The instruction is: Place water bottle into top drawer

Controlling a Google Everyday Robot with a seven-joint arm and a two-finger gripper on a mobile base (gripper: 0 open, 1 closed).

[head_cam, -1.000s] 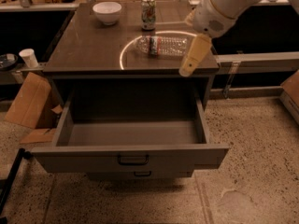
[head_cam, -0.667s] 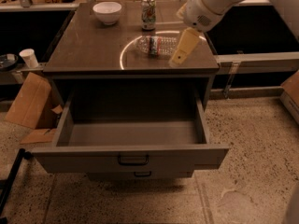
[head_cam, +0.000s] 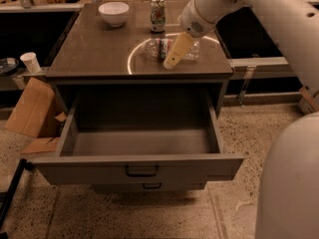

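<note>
I have the gripper (head_cam: 172, 60) low over the cabinet (head_cam: 94, 49), right of the middle of its top. It points down and to the left and crosses in front of the water bottle (head_cam: 192, 49). From this angle I cannot tell whether the gripper is open or closed, but it has hold of nothing.

The water bottle lies on its side on the cabinet's top, inside a bright ring of reflected light (head_cam: 130, 59). The gripper covers its middle, so only parts of it show to either side.

A green-and-white soda can (head_cam: 158, 15) stands upright on the cabinet's top, just behind the bottle. A white bowl (head_cam: 114, 13) sits at the cabinet's rear left corner.

The top drawer (head_cam: 139, 160) is pulled well out of the cabinet's front, its dark loop handle (head_cam: 141, 171) at centre. Under it, the cabinet's narrower drawer front (head_cam: 149, 186) is closed.

On the floor to the cabinet's left lean pieces of cardboard (head_cam: 32, 108), and a paper cup (head_cam: 31, 61) stands on a ledge on that same side.
</note>
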